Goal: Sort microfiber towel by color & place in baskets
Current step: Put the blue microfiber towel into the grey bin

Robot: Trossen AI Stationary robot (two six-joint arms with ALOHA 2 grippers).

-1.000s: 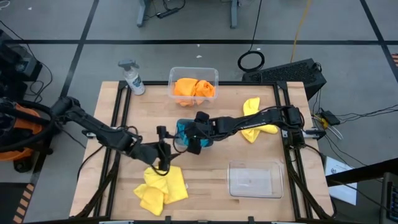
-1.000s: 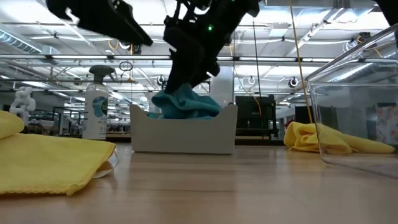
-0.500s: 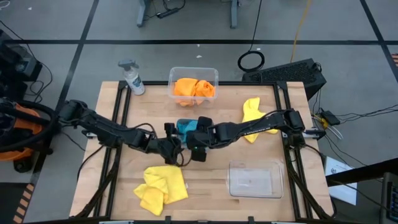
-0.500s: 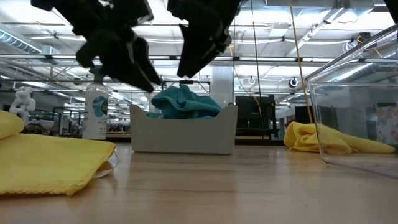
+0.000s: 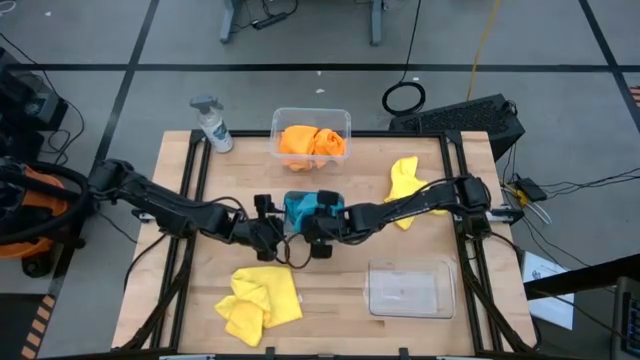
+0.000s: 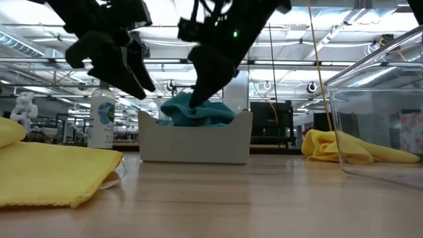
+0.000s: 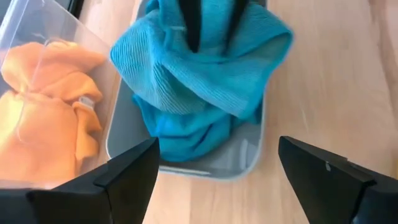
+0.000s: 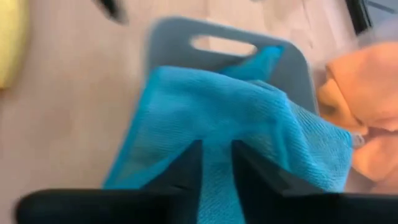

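Two turquoise towels (image 5: pixel 300 208) are heaped in the small grey basket (image 6: pixel 198 142) at mid-table. My right gripper (image 8: pixel 217 149) is over the basket's near-right side, closing on the upper turquoise towel (image 7: pixel 205 68). My left gripper (image 7: pixel 217 168) hovers open on the basket's left side (image 5: pixel 275 222), touching nothing. Two orange towels (image 5: pixel 312 141) lie in a clear basket (image 5: pixel 282 118) at the far edge. One yellow towel (image 5: pixel 260 295) lies flat near the front left, and another yellow towel (image 5: pixel 405 185) lies on the table's right side. My right gripper is closing on a raised fold (image 8: pixel 217 124) at the top of the upper turquoise towel with its two fingers (image 8: pixel 189 165). The fingers slant down from the basket's near-right side. The towel's bulk rests in the grey basket, on the other turquoise towel.
An empty clear basket (image 5: pixel 405 287) stands near the front right. A spray bottle (image 5: pixel 212 125) stands at the far left corner. Black frame rails (image 5: pixel 190 200) run along both table sides. Bare wood lies between the near yellow towel and the empty basket.
My left gripper has moved from above the near yellow towel toward the far edge, up to the grey basket's left side. My right gripper rose clear of the turquoise heap, then came back down onto it. The towels have kept their places.
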